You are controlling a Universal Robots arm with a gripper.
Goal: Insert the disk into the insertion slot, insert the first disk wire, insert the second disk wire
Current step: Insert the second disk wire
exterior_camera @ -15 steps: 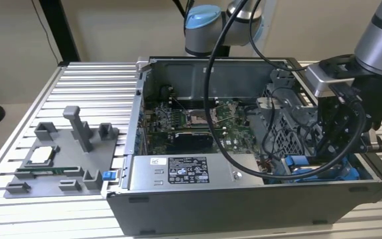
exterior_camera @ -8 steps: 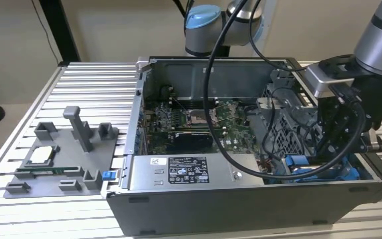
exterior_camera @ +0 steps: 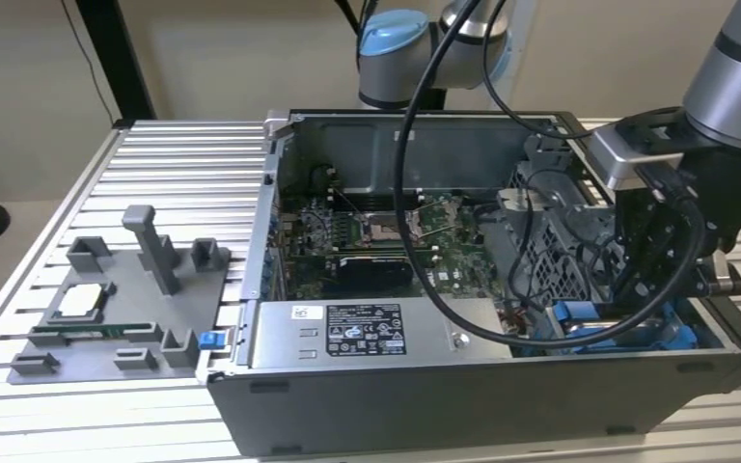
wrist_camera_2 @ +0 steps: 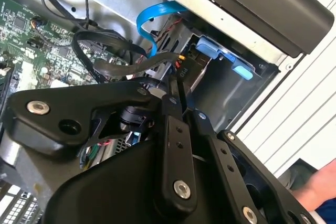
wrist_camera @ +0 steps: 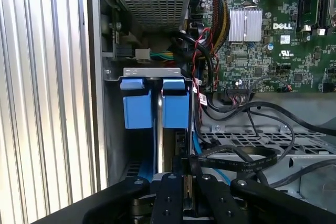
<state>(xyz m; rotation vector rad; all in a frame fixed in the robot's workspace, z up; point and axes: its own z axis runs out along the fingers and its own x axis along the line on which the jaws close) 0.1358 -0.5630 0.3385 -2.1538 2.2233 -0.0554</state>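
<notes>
The disk (exterior_camera: 609, 330) sits down in the insertion slot (wrist_camera: 113, 129) at the case's front corner on the exterior view's right, with its blue frame tabs (wrist_camera: 175, 106) showing at the bay's end. My gripper (wrist_camera_2: 181, 95) hangs right over the disk's edge, its fingers (wrist_camera: 173, 195) drawn together on the plug of a black flat disk wire (wrist_camera: 236, 156) that loops away over the perforated cage. The plug meets the disk's end (wrist_camera_2: 197, 72). A blue flat wire (wrist_camera_2: 152, 22) curls beside it, its end hidden behind the black wire.
The open computer case (exterior_camera: 474, 405) lies on a slatted metal table (exterior_camera: 178, 174). The power-supply box (exterior_camera: 370, 333), the motherboard (wrist_camera: 262, 51), a perforated cage (wrist_camera: 273, 140) and loose black cables crowd the bay. A grey fixture tray (exterior_camera: 113, 309) stands at the exterior view's left.
</notes>
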